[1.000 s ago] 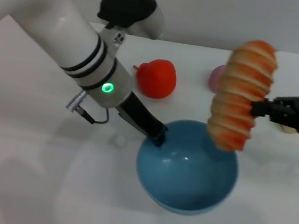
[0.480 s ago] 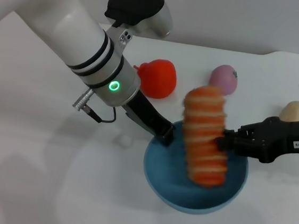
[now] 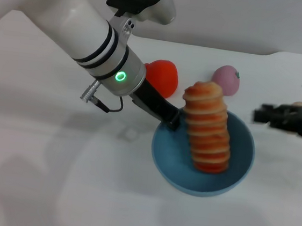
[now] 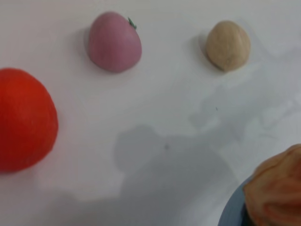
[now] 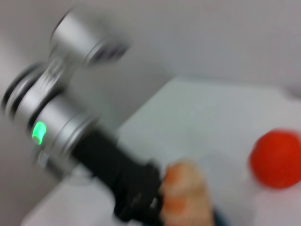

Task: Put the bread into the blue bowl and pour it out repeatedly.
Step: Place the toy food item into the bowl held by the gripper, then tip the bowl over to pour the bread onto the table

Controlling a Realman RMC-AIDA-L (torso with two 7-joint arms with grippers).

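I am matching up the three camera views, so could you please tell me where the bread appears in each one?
Head view: the bread stands on end in the blue bowl, right of centre.
Left wrist view: only its end shows at the lower right corner.
Right wrist view: blurred, at the bottom centre.
Shared landmark: the red fruit.

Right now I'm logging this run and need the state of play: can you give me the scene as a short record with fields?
bread: standing on end inside the bowl, leaning slightly, top above the rim
blue bowl: just above the white table, rim held at its left edge
left gripper: at the bowl's rim, fingers shut on it
right gripper: clear of the bread, off to the right of the bowl, fingers not readable
other items: red fruit, pink fruit, beige ball, all behind the bowl
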